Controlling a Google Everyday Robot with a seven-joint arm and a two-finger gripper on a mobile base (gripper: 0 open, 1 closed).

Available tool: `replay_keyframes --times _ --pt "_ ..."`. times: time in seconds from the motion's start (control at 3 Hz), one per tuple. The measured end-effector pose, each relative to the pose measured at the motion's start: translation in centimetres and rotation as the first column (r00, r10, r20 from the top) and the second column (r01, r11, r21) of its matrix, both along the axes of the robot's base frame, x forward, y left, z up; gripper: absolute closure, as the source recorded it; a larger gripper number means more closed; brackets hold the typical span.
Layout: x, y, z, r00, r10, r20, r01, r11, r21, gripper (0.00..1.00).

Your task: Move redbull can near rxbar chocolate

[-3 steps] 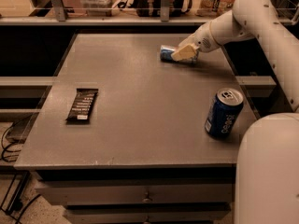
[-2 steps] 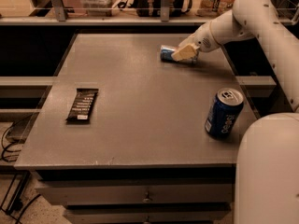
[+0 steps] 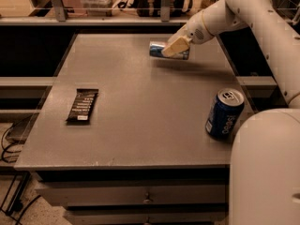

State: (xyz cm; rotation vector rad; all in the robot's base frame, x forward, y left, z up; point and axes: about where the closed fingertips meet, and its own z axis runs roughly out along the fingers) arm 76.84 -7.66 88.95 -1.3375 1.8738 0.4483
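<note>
The redbull can [image 3: 157, 49], slim, blue and silver, lies on its side in my gripper [image 3: 174, 46] over the far middle of the grey table [image 3: 150, 102]. My gripper is shut on it and holds it slightly above the surface, with a shadow beneath. The fingers [image 3: 176, 45] cover the can's right half. The rxbar chocolate [image 3: 83, 105], a flat black wrapper with white text lines, lies on the left side of the table, well apart from the can.
A fatter dark-blue Pepsi can [image 3: 225, 112] stands upright near the table's right edge. My white arm [image 3: 243, 8] reaches in from the upper right, and my body [image 3: 267, 168] fills the lower right corner. A shelf and clutter sit behind the table.
My gripper has carried the redbull can to the left and lifted it slightly off the table. The rxbar and the Pepsi can have not moved.
</note>
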Motion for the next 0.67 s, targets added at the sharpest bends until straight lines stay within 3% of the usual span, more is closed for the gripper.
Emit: replay_keyframes --times 0.33,0.67 --pt "-0.17 2.03 1.93 0.9985 0.046 0.029 -0.046 0.999 0.003 1.00" --pt "-0.18 2.05 1.91 0.9985 0.047 0.029 -0.047 0.999 0.003 1.00"
